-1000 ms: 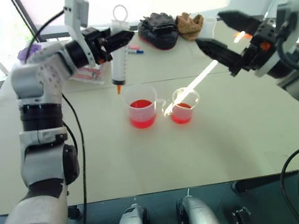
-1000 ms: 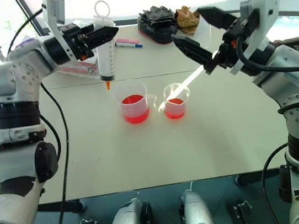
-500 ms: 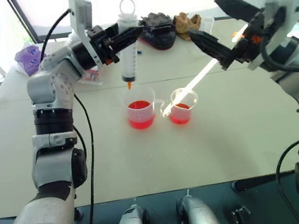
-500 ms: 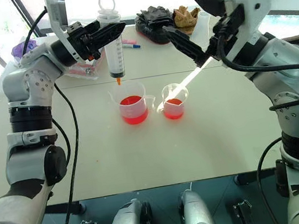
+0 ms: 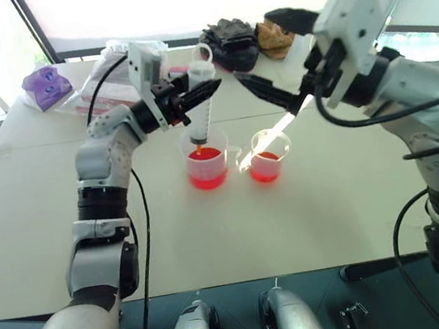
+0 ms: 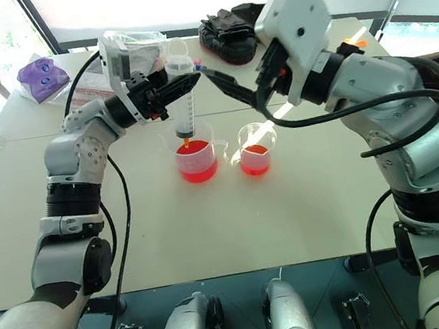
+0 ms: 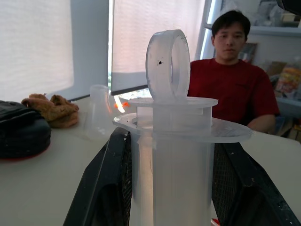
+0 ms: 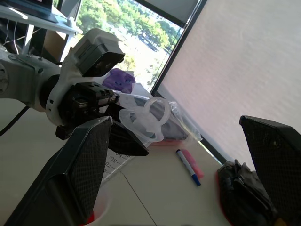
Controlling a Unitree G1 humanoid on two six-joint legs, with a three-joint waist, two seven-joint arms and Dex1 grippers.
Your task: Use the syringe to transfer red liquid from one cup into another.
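My left gripper [image 5: 206, 92] is shut on the barrel of the syringe [image 5: 201, 108] and holds it upright. Its orange tip hangs inside the rim of the larger handled cup [image 5: 207, 166], just over the red liquid [image 5: 207, 177]. The white plunger ring [image 7: 167, 63] stands at the top, pushed in. The smaller cup [image 5: 267, 156] stands to the right with a little red liquid. My right gripper [image 5: 251, 48] is open, level with the plunger, a little to its right and not touching it. In the right wrist view the syringe [image 8: 149, 117] sits between its spread fingers [image 8: 75, 179].
Black gloves [image 5: 231, 42], a brown bundle [image 5: 273, 34] and a tall clear cup [image 5: 305, 38] lie at the table's far edge. A plastic bag [image 5: 107, 89] and a purple object [image 5: 44, 79] sit far left. A marker pen [image 8: 188, 167] lies behind. A person in red [image 7: 230, 92] sits at the table's right side.
The left gripper has come down and slightly right, bringing the syringe tip into the larger cup. The right gripper has rolled and swung left toward the plunger, still open.
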